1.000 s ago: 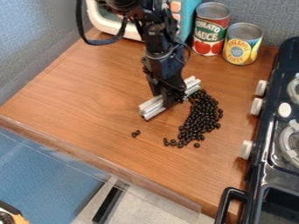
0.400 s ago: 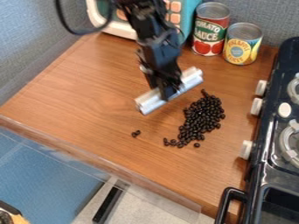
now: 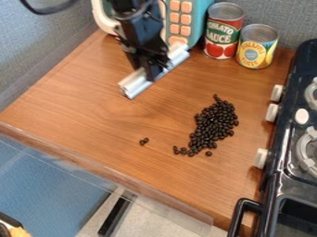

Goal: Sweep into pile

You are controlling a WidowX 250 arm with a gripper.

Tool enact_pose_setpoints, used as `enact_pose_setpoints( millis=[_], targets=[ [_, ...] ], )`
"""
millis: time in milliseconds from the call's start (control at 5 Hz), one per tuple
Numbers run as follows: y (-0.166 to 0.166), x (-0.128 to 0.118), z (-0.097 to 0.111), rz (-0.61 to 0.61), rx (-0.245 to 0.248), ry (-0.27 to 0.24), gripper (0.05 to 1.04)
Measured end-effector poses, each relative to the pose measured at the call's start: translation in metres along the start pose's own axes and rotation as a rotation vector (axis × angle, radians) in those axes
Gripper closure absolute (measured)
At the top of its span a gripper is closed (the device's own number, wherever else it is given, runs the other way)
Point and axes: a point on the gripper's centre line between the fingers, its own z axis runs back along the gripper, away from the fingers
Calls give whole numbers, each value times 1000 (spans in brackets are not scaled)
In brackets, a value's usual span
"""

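Note:
My gripper (image 3: 152, 73) hangs over the upper left part of the wooden counter, shut on a silver metal bar (image 3: 137, 83). The bar lies crosswise in its grasp, slanting from lower left to upper right, and looks raised above the wood. Right of the counter's middle, dark beans (image 3: 214, 123) form a dense elongated heap, with a thin tail of beans at its lower left. A few stray beans (image 3: 144, 141) lie apart, to the left of that tail. The bar and the beans do not touch.
A tomato sauce can (image 3: 223, 31) and a pineapple can (image 3: 257, 46) stand at the back, beside a teal toy microwave (image 3: 201, 21). A black toy stove (image 3: 285, 152) with white knobs borders the right side. The counter's front edge (image 3: 111, 175) has a clear strip.
The gripper and bar have moved up and left, away from the beans and off the counter surface. The upper end of the heap has shifted slightly right; the stray beans stayed put.

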Motion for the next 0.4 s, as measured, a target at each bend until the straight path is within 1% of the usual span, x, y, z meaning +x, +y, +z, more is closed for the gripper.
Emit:
enact_pose_setpoints(
  millis=[200,400],
  targets=[
    [16,-11,0,198,110,47,718],
    [21,-26,-2,364,160,121,718]
  ],
)
